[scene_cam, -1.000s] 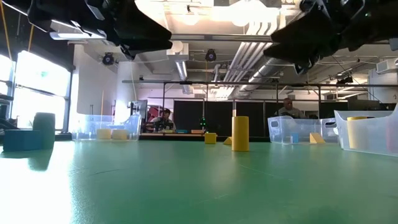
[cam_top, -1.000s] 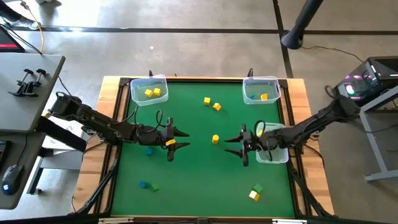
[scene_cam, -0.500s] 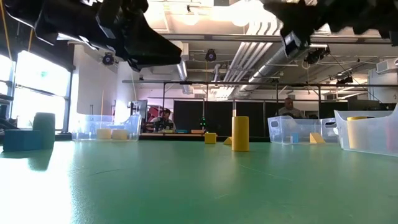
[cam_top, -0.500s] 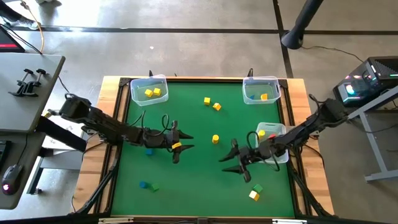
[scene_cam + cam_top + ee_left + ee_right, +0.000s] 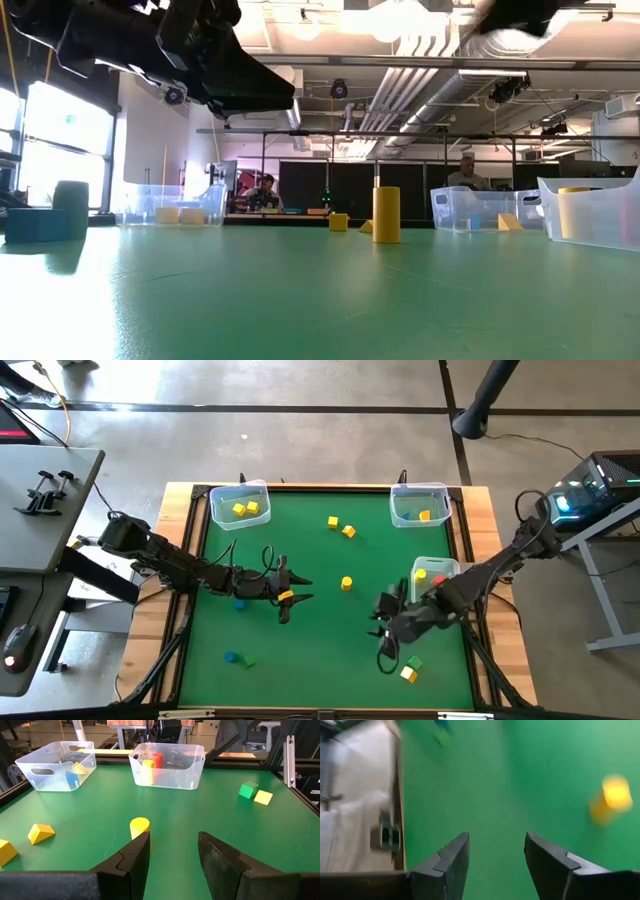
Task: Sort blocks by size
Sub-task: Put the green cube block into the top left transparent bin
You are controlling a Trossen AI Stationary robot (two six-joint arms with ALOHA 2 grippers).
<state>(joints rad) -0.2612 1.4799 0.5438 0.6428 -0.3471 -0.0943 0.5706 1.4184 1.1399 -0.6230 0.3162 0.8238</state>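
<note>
On the green counter (image 5: 320,650), nearest the front edge, a green block (image 5: 415,662) and a yellow block (image 5: 408,674) sit touching on the right side, and a blue block (image 5: 231,657) with a small green piece (image 5: 248,661) just beside it lies on the left. All are small, solid-coloured pieces. Nearer the middle a yellow cylinder (image 5: 346,583) stands upright and alone. Farther back, two yellow blocks (image 5: 340,526) lie close together, one of them wedge-shaped in the left wrist view.

Three clear bins hold more pieces: the right-edge bin (image 5: 452,566) shows a red and a yellow piece, the far-right bin (image 5: 418,505) a yellow and a blue one, the far-left bin (image 5: 240,506) two yellow cubes. A blue block (image 5: 239,603) under the left arm is partly covered by it. The right wrist view is smeared, so the yellow shape and green bits in it are hard to read, and the low view cuts off both arms at the top.

The right pincer (image 5: 383,650) hangs above the mat beside the green and yellow pair, fingers spread and empty, its arm reaching in from the right edge. The left pincer (image 5: 294,590) is stretched out well above the mat from the left side, pointing at the cylinder, fingers spread with nothing between them.
</note>
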